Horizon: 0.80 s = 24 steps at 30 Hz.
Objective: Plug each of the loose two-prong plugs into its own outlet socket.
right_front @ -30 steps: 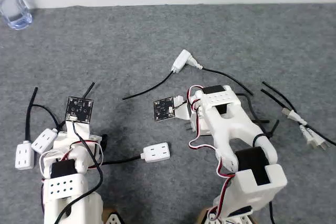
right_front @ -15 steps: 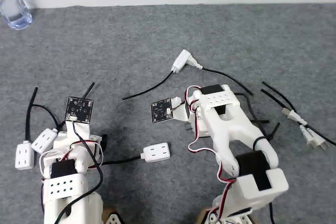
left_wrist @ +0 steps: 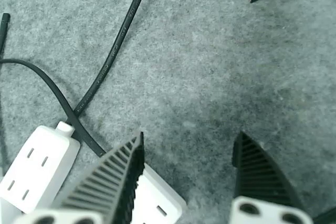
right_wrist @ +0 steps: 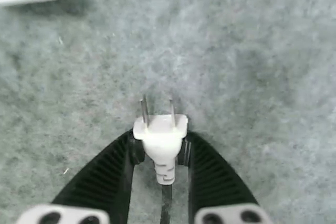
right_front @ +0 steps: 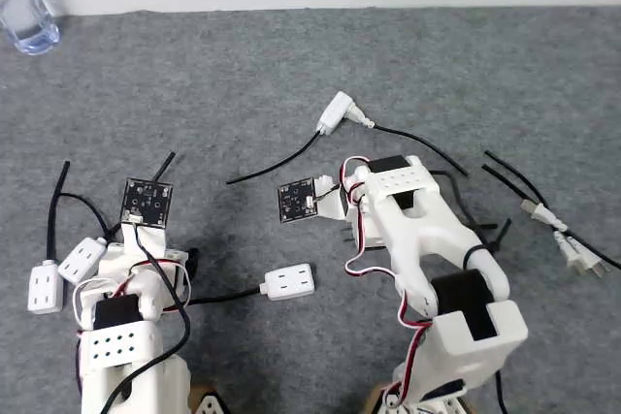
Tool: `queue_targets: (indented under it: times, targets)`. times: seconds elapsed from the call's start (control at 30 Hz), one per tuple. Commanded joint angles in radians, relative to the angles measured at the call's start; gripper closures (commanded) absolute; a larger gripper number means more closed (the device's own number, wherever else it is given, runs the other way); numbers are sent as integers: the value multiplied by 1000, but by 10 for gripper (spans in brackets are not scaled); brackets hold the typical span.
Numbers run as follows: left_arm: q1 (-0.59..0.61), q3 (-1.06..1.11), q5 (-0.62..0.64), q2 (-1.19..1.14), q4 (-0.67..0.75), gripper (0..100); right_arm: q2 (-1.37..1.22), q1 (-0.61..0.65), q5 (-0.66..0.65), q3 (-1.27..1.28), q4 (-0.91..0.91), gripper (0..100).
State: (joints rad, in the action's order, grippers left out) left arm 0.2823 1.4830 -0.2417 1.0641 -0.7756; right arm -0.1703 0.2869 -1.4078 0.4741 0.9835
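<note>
One two-prong plug [right_wrist: 160, 129] is sitting pinched in our right gripper [right_wrist: 160, 149], prongs forward. It looks like the grasp step, and next we're needing to line them up with the outlet socket [right_front: 289, 281]. Meanwhile our left gripper [left_wrist: 190, 148] is hanging open, empty.

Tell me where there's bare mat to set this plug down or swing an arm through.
Widest free patch: the far mat between the clear container and the white angled plug. Also free: the far right corner beyond the loose cables. Crowded: the two sockets by the left arm, and the plugs and cables right of the right arm.
</note>
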Motion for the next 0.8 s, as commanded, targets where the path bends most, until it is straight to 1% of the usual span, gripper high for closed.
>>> queue_targets:
  times: [0.0, 0.1, 0.2, 0.3, 0.37, 0.47, 0.53, 0.67, 0.73, 0.77]
  targets:
    - [-3, -4, 11, 15, 21, 746, 7, 2, 9, 2, 7, 991]
    - [-3, -4, 11, 15, 21, 746, 22, 10, 40, -9, 38, 990]
    - [-11, -8, 11, 15, 21, 746, 96, 35, 186, -43, 67, 990]
    - [-57, -10, 20, 15, 17, 746, 205, 61, 341, -48, 70, 990]
    - [-83, -13, 57, 15, 21, 746, 274, 79, 436, -37, 81, 990]
    - [-143, -50, 193, 15, 21, 743, 369, 108, 549, -12, 127, 990]
    - [-204, -64, 322, 15, 28, 743, 421, 116, 606, 3, 157, 990]
    - [-327, -65, 609, 15, 97, 743, 510, 111, 735, 23, 200, 991]
    - [-379, -65, 704, 15, 117, 743, 541, 114, 764, 23, 239, 991]
    - [-408, -65, 726, 15, 121, 743, 553, 116, 770, 23, 252, 991]
